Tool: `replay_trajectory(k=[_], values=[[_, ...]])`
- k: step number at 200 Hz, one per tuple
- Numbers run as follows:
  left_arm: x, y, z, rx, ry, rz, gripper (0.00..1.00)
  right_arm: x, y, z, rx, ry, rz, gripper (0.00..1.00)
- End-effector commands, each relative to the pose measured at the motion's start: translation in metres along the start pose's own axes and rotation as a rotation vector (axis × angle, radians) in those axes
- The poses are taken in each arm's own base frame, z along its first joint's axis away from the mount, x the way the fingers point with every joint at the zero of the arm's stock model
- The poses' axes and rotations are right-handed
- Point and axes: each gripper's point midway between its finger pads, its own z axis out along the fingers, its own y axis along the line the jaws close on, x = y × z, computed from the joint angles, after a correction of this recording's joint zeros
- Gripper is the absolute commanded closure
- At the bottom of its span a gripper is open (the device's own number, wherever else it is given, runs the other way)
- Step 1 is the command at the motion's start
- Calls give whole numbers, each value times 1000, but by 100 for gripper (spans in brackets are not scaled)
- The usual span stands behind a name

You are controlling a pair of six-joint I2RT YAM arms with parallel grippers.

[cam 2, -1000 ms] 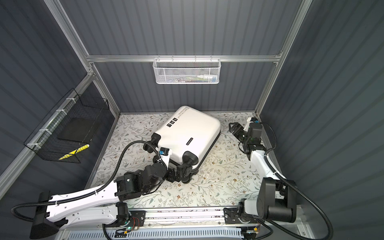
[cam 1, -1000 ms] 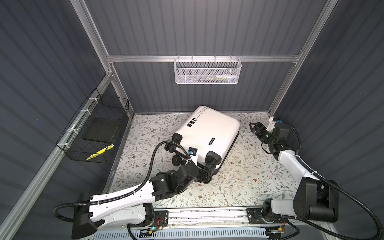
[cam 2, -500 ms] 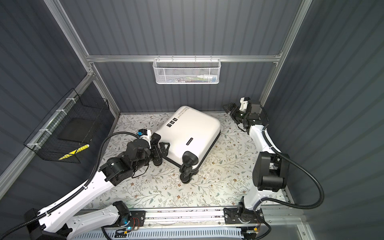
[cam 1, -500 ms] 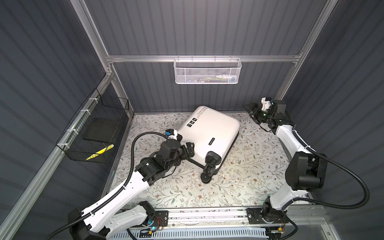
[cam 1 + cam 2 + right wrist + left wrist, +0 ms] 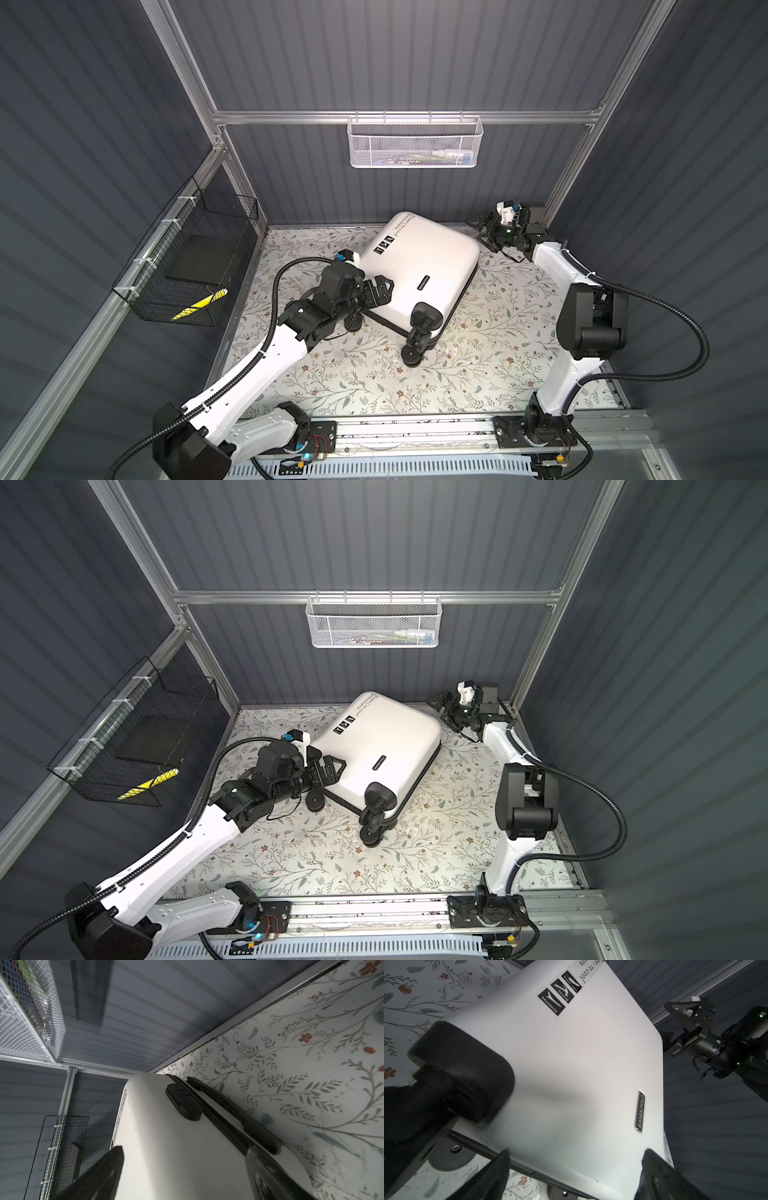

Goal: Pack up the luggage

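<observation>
Luggage (image 5: 419, 266) on floral tabletop (image 5: 498, 332) amid dark ribbed walls (image 5: 374, 62)

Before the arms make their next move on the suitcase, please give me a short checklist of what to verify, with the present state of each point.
1. Luggage opened for packing: not ok; it lies closed on the table.
2. Left hand open: ok; jaws spread at the wheel end.
3. Right hand open: ok; jaws spread at the handle end.
4. Hands free of any load: ok; neither holds anything.
5. Zipper pull located: cannot tell.
6. Contents of the white mesh basket identified: cannot tell; they show only through the mesh.
</observation>
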Motion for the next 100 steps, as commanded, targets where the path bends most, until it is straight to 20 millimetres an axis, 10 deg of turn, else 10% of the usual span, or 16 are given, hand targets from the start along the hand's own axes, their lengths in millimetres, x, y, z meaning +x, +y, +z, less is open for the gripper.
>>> replay_trajectory(k=[1, 100], values=[[-1, -9, 6, 54, 13, -14, 0, 11, 19, 1, -60, 43, -44, 8], [-12, 4, 23, -4, 19, 38, 0, 78, 37, -1, -171, 128, -49, 16]])
